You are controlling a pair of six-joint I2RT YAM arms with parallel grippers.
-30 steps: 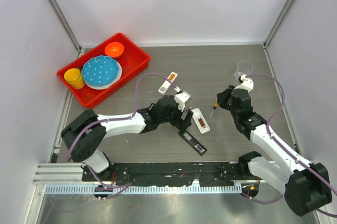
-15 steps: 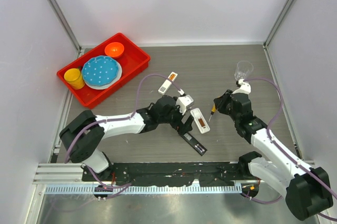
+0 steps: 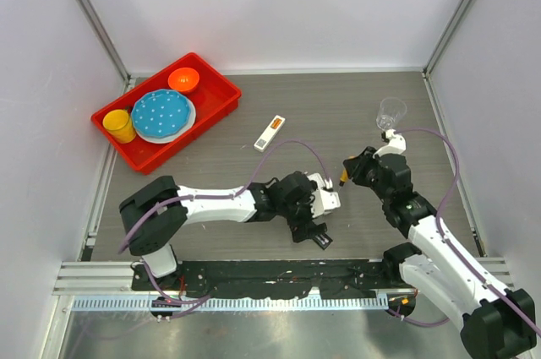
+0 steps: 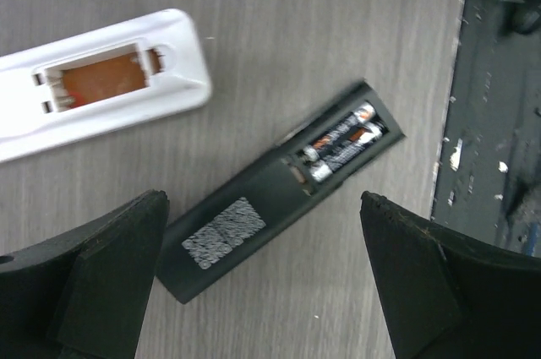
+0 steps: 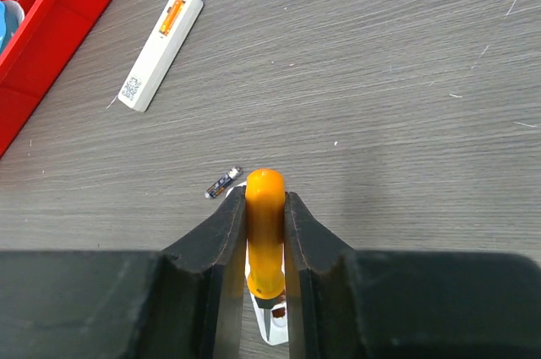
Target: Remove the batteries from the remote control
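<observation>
From above, a red tray (image 3: 221, 89) sits at the far-left corner of the surface (image 3: 338, 114). It holds a blue plate (image 3: 161, 114), an orange bowl (image 3: 183, 79) and a yellow cup (image 3: 119, 125). A clear cup (image 3: 390, 111) stands near the far-right edge, and a white remote (image 3: 270, 133) lies mid-surface. The left tool (image 3: 324, 205) hangs near the near edge, covering what lies under it.

In the left wrist view its fingers (image 4: 110, 274) are spread wide, gripping nothing. Below them a black remote (image 4: 245, 228) lies with its compartment open and two batteries (image 4: 342, 144) side by side inside. An open white remote (image 4: 169, 97) lies just beside it.

In the right wrist view, the right tool (image 5: 265, 207) is clamped on a screwdriver (image 5: 265, 241) by its orange handle. A small dark cylinder (image 5: 224, 182) lies just beside it.
</observation>
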